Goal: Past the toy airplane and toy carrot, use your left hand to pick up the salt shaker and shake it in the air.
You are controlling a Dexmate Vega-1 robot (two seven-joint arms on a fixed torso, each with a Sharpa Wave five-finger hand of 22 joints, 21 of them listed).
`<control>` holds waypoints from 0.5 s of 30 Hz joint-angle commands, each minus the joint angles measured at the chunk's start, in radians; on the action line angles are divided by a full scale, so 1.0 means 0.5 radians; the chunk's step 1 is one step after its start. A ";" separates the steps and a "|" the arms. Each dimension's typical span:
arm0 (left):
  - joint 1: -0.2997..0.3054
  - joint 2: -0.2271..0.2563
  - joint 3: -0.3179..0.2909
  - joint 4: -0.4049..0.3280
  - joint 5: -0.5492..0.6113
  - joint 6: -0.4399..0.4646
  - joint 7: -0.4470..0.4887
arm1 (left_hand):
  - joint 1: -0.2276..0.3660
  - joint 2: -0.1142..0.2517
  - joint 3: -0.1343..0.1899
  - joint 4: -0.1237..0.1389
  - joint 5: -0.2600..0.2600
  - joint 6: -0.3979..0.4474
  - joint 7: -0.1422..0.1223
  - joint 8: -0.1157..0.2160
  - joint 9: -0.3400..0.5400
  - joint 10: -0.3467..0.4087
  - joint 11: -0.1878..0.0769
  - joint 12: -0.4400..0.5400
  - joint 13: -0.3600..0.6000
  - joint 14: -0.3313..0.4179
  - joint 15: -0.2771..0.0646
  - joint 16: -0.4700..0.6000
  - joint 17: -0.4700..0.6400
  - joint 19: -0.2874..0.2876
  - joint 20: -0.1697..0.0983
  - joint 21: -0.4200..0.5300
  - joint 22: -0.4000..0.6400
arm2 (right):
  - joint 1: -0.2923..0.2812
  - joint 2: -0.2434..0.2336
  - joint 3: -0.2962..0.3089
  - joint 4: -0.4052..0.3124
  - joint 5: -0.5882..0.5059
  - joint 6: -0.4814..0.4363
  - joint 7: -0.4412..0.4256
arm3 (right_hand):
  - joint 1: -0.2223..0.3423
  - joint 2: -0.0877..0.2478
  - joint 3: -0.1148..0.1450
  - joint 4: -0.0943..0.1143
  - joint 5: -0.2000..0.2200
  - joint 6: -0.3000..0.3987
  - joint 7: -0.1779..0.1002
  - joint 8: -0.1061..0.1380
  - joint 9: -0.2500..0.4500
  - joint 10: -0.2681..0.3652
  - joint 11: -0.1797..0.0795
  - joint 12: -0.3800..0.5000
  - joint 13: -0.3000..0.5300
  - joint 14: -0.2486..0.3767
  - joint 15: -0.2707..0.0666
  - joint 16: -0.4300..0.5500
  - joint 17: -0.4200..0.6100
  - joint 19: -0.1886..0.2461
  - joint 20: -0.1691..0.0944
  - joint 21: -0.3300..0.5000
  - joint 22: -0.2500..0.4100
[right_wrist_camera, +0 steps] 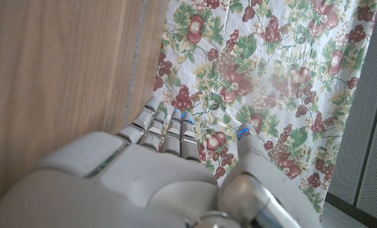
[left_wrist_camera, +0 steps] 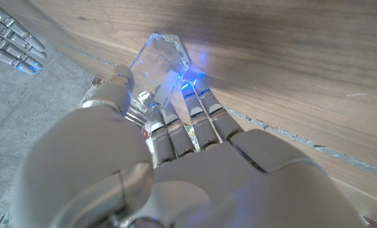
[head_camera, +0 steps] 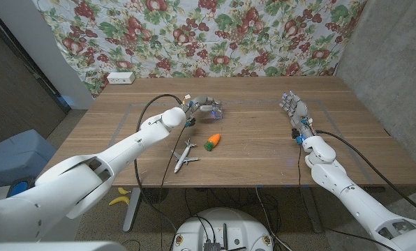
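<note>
The clear glass salt shaker (left_wrist_camera: pixel 160 66) sits between the thumb and fingers of my left hand (head_camera: pixel 205 108), which grips it over the far middle of the wooden table (head_camera: pixel 264 153). In the head view the shaker shows beside the fingers, but I cannot tell whether it is off the wood. The orange toy carrot (head_camera: pixel 213 141) lies nearer to me than that hand, and the white toy airplane (head_camera: pixel 185 156) lies nearer still, to its left. My right hand (head_camera: pixel 295 111) stands at the right with fingers straight and apart, holding nothing.
A white box (head_camera: pixel 121 79) sits at the table's far left corner in front of the floral cloth (head_camera: pixel 215 35). Grey tape lines mark the tabletop. On the floor at left are a yellow banana (head_camera: pixel 121 199) and a blue bin (head_camera: pixel 16 157).
</note>
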 commanded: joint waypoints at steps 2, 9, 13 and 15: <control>0.021 -0.017 -0.019 0.005 -0.024 0.011 0.086 | 0.211 0.188 0.070 0.054 0.004 0.510 0.074 0.016 0.011 0.550 -0.103 0.039 0.012 0.084 -0.360 0.023 0.013 0.035 -0.046 0.021 0.006 | 0.001 -0.002 -0.007 -0.006 -0.015 -0.008 -0.019 | 0.012 0.020 -0.005 -0.002 0.003 0.018 0.004 0.008 0.004 0.020 -0.004 -0.008 0.001 0.022 -0.005 0.000 0.004 0.010 0.003 -0.010 0.007; 0.052 -0.028 -0.058 0.002 -0.088 -0.012 0.111 | 0.253 0.178 0.060 0.053 0.006 0.571 0.086 0.015 0.018 0.639 -0.096 0.047 0.013 0.158 -0.364 0.029 0.017 0.064 -0.068 0.031 0.006 | 0.000 -0.002 -0.009 -0.016 -0.020 -0.012 -0.029 | 0.012 0.020 -0.006 -0.002 0.004 0.019 0.006 0.009 0.004 0.019 -0.002 -0.009 0.001 0.022 -0.004 0.000 0.002 0.016 0.003 -0.019 0.007; 0.071 -0.028 -0.083 -0.006 -0.126 -0.031 0.122 | 0.268 0.179 0.056 0.056 0.008 0.588 0.092 0.012 0.020 0.660 -0.094 0.045 0.013 0.199 -0.366 0.036 0.020 0.086 -0.071 0.039 0.006 | 0.001 -0.005 -0.013 -0.018 -0.025 -0.017 -0.028 | 0.012 0.020 -0.006 -0.003 0.004 0.019 0.005 0.008 0.004 0.019 -0.003 -0.008 0.001 0.022 -0.003 0.000 0.001 0.018 0.004 -0.023 0.007; 0.081 -0.027 -0.096 -0.014 -0.145 -0.034 0.128 | 0.274 0.176 0.053 0.056 0.009 0.604 0.096 0.013 0.021 0.667 -0.094 0.043 0.013 0.219 -0.366 0.038 0.021 0.095 -0.078 0.043 0.007 | 0.001 -0.003 -0.012 -0.018 -0.021 -0.018 -0.026 | 0.013 0.021 -0.006 -0.003 0.004 0.018 0.006 0.008 0.004 0.021 0.001 -0.008 0.001 0.024 0.000 0.000 0.000 0.021 0.006 -0.029 0.007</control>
